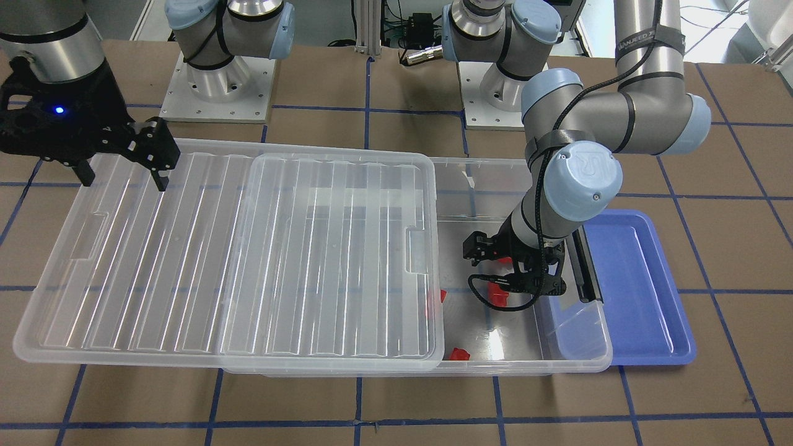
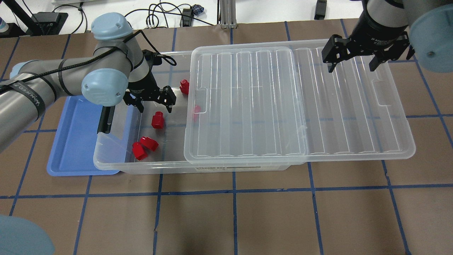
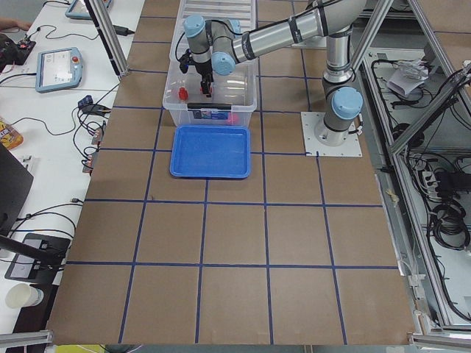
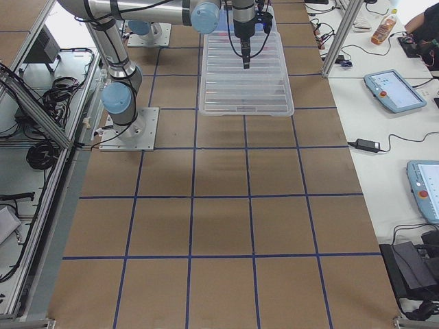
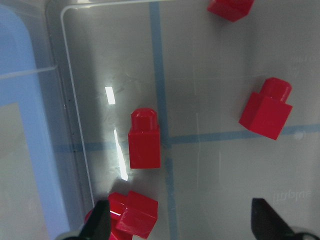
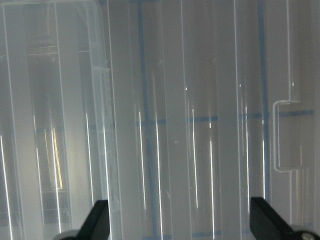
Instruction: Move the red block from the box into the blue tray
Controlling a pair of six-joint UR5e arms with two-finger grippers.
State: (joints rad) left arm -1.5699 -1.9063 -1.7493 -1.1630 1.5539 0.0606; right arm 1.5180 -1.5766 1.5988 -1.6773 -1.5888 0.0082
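Although the left gripper [image 2: 155, 106] hangs inside the uncovered end of the box [image 2: 141, 166] with its jaws spread wide and nothing between them, the pick is far from safe. The red block [image 5: 144, 140] nearest its line lies on the box floor with its knob toward twelve o'clock in the wrist view. It sits toward eleven o'clock of the midpoint between the fingertips rather than centred. Two other blocks [image 5: 132, 217] lie touching each other at six o'clock of it, right beside one finger [image 5: 100, 222]. A straight descent would likely land that finger on them, tipping or scattering them. The box wall runs close at nine o'clock, so a sideways correction risks a scrape. A closure across the knob instead of the flat sides could let the block twist out.

The blue tray [image 2: 74, 141] lies at nine o'clock of the box and holds no block. The box end overlaps its edge in the overhead view, so a low carry could catch the rim. The right gripper [image 2: 352, 67], open-jawed and holding nothing, hovers over the lid [image 2: 300, 106], toward two o'clock from the left one in the overhead view.
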